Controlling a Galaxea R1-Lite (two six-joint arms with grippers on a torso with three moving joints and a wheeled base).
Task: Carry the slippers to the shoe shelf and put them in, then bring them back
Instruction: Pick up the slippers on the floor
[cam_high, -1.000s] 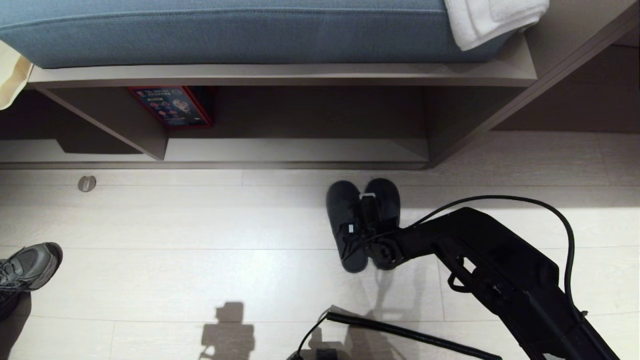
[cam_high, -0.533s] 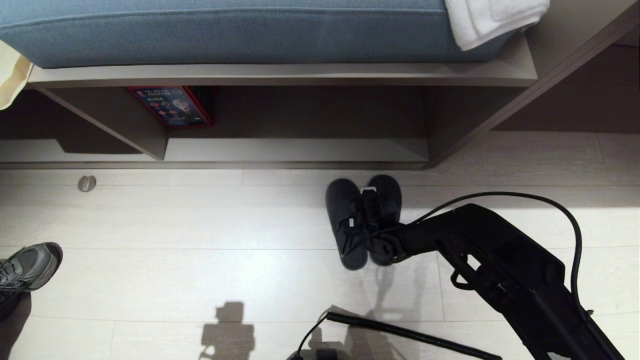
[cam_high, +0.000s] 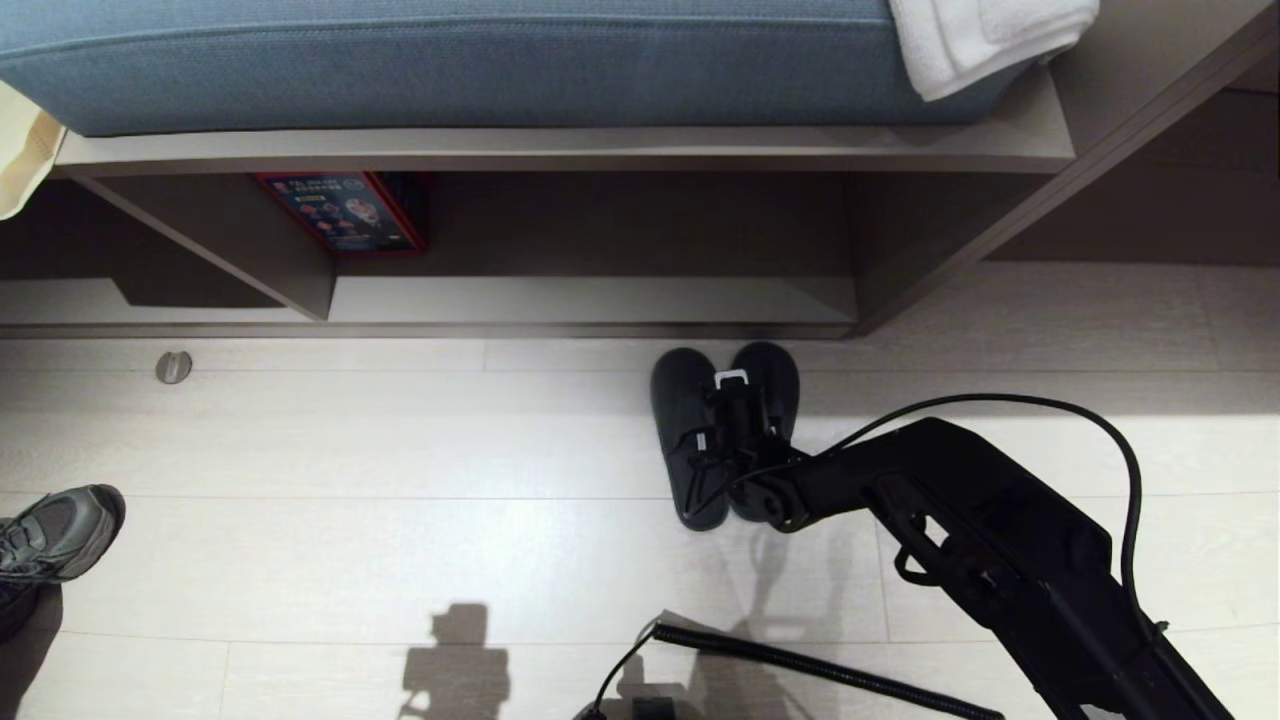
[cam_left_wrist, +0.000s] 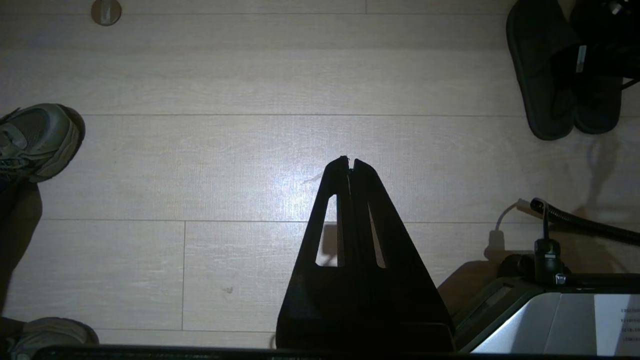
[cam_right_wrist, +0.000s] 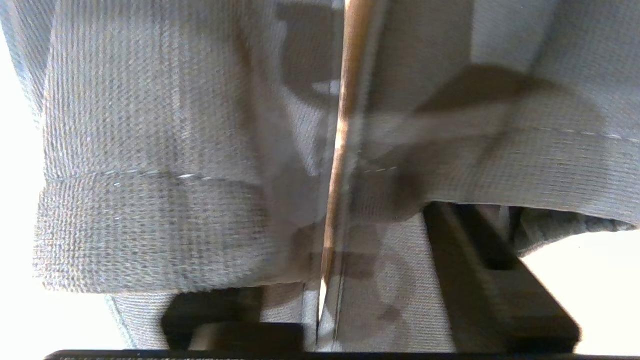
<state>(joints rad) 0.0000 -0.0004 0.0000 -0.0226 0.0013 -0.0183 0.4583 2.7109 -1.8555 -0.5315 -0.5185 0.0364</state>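
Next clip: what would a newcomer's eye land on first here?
The pair of dark slippers side by side on the pale floor, toes just short of the shoe shelf, with the right end effector down on them where they meet. Its fingers sit in the slipper openings. Then the blue cushion atop the bench, and a grey sneaker at far left.

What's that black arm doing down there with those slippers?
The robot's right gripper is on a pair of dark slippers lying side by side on the floor, one finger inside each, so it looks set to pinch their inner walls together. The pair lies toes-first just outside the shoe shelf, not yet in it. The left gripper hangs shut over bare floor, idle. Someone's grey sneaker shows at the left edge.
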